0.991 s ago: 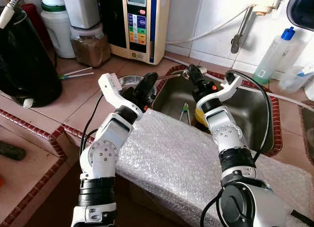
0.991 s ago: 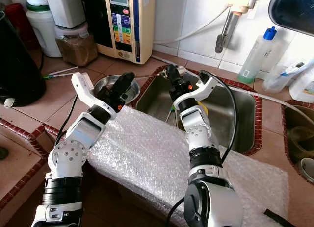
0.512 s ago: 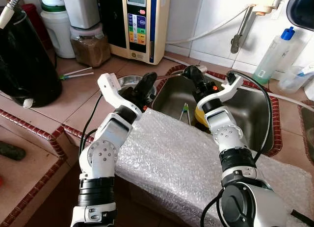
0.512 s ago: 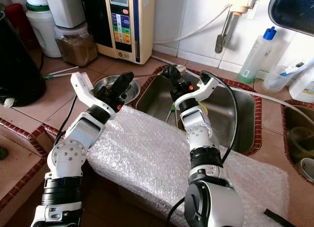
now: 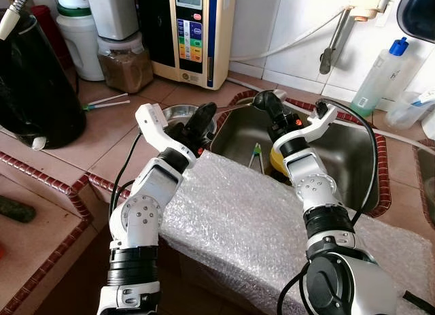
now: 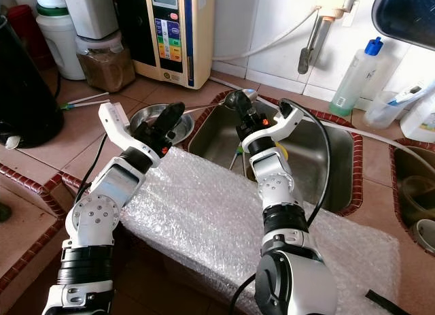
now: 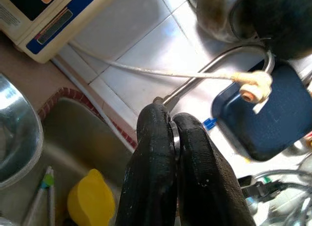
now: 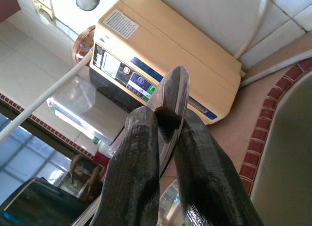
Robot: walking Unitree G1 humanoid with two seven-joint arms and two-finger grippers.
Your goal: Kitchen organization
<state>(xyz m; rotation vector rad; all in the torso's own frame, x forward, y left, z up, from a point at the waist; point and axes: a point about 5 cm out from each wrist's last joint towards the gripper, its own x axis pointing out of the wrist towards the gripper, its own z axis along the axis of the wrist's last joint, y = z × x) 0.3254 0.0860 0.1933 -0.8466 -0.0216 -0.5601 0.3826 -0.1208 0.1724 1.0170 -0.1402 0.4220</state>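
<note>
A metal spoon [image 5: 231, 107] hangs over the left rim of the steel sink [image 5: 343, 162], held at both ends. My left gripper [image 5: 206, 112] is shut on its thin handle, above a steel bowl [image 5: 175, 113] on the counter. My right gripper [image 5: 266, 103] is shut on the spoon's bowl end [image 8: 174, 89], which sticks up between the black fingers [image 8: 141, 157]. In the left wrist view the fingers [image 7: 153, 153] are pressed together with a sliver of metal between them.
A yellow cup [image 5: 277, 160] and green-tipped utensils [image 5: 257, 154] lie in the sink. Bubble wrap [image 5: 258, 223] covers the counter's front edge. A cream water purifier [image 5: 194, 29], a brown-filled jar [image 5: 126, 64], a black kettle [image 5: 30, 84] and a soap bottle [image 5: 380, 73] stand behind.
My right gripper has stayed almost still with the spoon's bowl end. The left gripper has hardly moved.
</note>
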